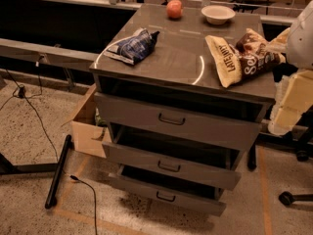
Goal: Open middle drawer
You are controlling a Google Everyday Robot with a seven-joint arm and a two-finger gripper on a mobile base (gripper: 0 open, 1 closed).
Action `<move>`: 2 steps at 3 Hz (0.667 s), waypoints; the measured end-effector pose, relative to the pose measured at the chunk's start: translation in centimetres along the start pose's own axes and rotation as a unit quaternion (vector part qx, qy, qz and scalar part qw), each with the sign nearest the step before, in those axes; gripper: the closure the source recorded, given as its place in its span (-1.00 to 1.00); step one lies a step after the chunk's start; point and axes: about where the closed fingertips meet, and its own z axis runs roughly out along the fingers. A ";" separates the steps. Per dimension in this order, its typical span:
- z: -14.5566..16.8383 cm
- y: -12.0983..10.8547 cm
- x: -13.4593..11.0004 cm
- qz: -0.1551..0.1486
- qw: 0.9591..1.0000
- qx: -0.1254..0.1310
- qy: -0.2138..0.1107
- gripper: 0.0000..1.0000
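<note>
The grey cabinet (181, 62) has three drawers, and each stands a little way out. The middle drawer (195, 170) is the second one, with a small dark wire handle (168, 167) centred on its front; a dark gap shows above it. The taller top drawer (210, 126) sits above it and the lowest drawer (190, 202) below. My gripper (289, 109) hangs at the right edge of the view, higher than the cabinet top, apart from the middle drawer's handle.
On the cabinet top lie a blue bag (133, 46), a brown chip bag (244, 58), an apple (174, 9) and a white bowl (217, 14). A cardboard box (88, 129) stands at the cabinet's left. Cables (36, 116) run over the floor. A chair base (293, 198) is at the right.
</note>
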 end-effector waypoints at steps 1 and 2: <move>-0.2 0.0 -0.2 -0.001 1.000 0.003 -0.004 -1.00; 1.5 0.2 -0.8 0.002 1.000 0.009 -0.014 -1.00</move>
